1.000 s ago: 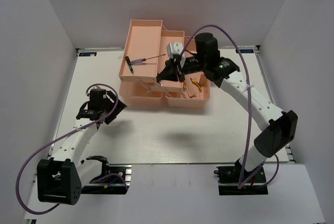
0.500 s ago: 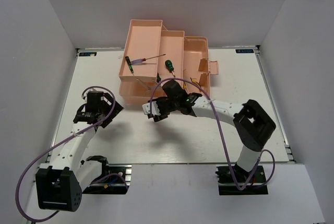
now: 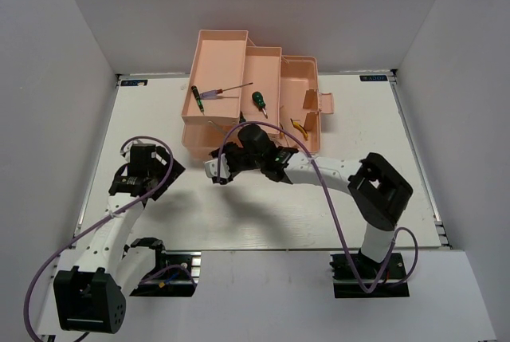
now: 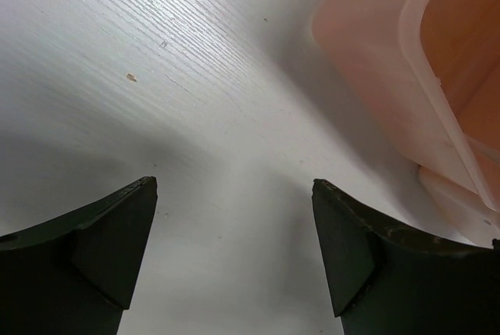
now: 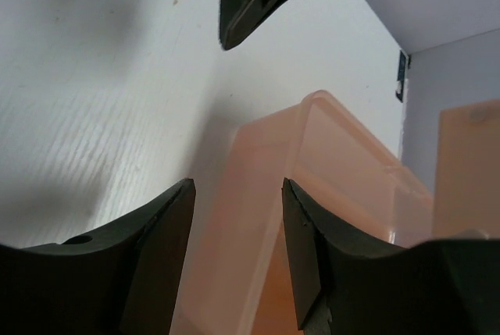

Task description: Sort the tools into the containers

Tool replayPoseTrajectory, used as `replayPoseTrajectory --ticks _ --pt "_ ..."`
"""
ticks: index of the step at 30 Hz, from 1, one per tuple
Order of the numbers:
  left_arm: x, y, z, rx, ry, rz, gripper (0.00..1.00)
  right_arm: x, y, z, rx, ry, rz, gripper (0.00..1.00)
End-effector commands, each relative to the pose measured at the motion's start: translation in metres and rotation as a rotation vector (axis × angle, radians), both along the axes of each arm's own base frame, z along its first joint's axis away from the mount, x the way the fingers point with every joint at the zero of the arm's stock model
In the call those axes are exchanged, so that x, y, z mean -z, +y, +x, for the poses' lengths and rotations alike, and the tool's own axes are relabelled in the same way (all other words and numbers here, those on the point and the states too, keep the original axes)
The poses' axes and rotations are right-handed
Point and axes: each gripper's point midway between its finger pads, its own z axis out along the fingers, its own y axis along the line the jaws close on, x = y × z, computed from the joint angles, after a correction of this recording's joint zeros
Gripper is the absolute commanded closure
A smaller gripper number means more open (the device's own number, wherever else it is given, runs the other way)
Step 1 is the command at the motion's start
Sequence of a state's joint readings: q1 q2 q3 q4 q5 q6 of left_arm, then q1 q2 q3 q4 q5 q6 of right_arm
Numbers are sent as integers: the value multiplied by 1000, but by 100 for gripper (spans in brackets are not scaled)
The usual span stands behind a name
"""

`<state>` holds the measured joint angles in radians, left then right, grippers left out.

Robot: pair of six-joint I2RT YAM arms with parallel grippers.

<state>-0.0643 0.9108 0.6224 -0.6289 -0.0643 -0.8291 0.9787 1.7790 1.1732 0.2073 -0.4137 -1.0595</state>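
Toolbox (image 3: 219,53) open at tabletop (image 3: 319,198) rear. Long screwdriver (image 3: 224,90) in left tray; stubby screwdriver (image 3: 258,100) in middle tray; pliers (image 3: 300,126) in right compartment. Left jaws wide, empty. Right jaws narrower, empty, beside toolbox front.

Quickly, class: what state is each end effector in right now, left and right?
Left end effector: open, holding nothing.
Right end effector: open, holding nothing.

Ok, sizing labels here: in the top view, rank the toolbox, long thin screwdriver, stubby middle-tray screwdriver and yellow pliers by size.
1. toolbox, by far
2. long thin screwdriver
3. stubby green screwdriver and yellow pliers: they look alike, and the pliers show only partly, so unranked
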Motion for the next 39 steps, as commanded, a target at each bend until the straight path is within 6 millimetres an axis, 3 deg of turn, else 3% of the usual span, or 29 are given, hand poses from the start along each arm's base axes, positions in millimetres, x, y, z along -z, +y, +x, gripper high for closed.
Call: replayPoseTrajectory --ticks 1,5,7,12,13,14,16,18,19,20,23,28,29,31,32,36,37,38,39 --pt "-3 2 1 -11 -9 -1 10 -31 22 18 23 -113 97 45" --pt "-7 2 3 -4 -18 5 10 -15 31 35 79 -161 75 45" --pt "-7 2 3 -4 -18 5 10 -16 35 43 99 -181 69 45" --pt "-10 6 -1 -18 -18 21 8 20 39 61 141 -173 -28 45" --pt "-10 8 -1 -24 -18 28 8 17 42 65 148 -176 -28 50" --pt "-14 8 -2 -24 -26 28 8 28 38 65 152 -160 -65 59" --pt "-14 9 -1 -30 -26 35 8 23 37 66 163 -150 -64 95" --pt "-15 12 -3 -39 -26 35 8 21 35 61 159 -123 -62 100" --pt "-17 10 -1 -32 -35 26 8 5 32 59 160 -125 -39 100" --pt "-17 10 -1 -32 -35 26 8 5 27 58 174 -85 -43 100" --pt "-19 5 5 -17 -67 -3 8 -48 21 54 196 -56 52 100" --pt "-6 -8 12 24 -69 -73 8 -110 9 47 216 -2 153 100" --pt "0 -11 8 29 -50 -92 8 -113 7 46 213 3 157 100" --pt "5 -19 17 49 -60 -139 8 -111 1 42 216 32 156 100" --pt "7 -22 21 53 -57 -158 8 -122 -3 39 213 22 176 100" --pt "12 -41 48 96 -92 -268 8 -115 -13 30 204 32 160 100" --pt "12 -48 52 111 -98 -302 8 -105 -17 30 207 42 141 100" --pt "22 -50 56 108 -73 -322 10 -103 -19 28 201 46 140 100" --pt "15 -51 69 115 -110 -342 10 -104 -21 26 198 49 142 100"
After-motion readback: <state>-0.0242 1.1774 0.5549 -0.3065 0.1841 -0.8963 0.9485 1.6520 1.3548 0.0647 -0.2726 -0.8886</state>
